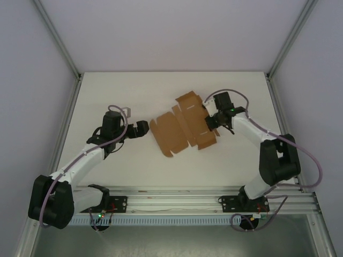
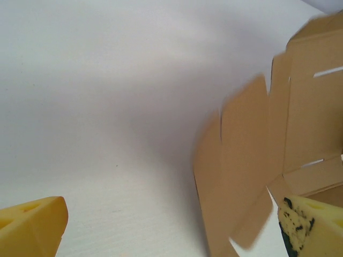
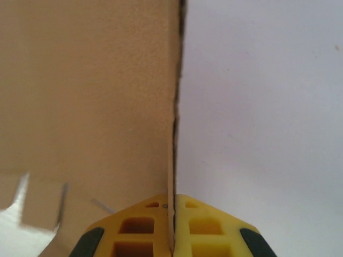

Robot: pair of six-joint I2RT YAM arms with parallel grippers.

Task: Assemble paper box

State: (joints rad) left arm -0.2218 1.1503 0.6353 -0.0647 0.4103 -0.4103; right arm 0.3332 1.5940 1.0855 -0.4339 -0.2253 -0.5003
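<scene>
At the middle of the white table (image 1: 118, 91) you have one paper box (image 1: 182, 127), still a flat die-cut sheet. Your right gripper (image 1: 211, 122) pinches its right edge. Your left gripper (image 1: 143, 128), fingers spread, sits just beside its left edge.

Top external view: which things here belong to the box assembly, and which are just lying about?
Part of the job:
cardboard sheet, not yet folded into a box
right end effector, shut on the sheet's edge
left end effector, open, beside the sheet

Not part of it:
white table
metal rail at the near edge
</scene>
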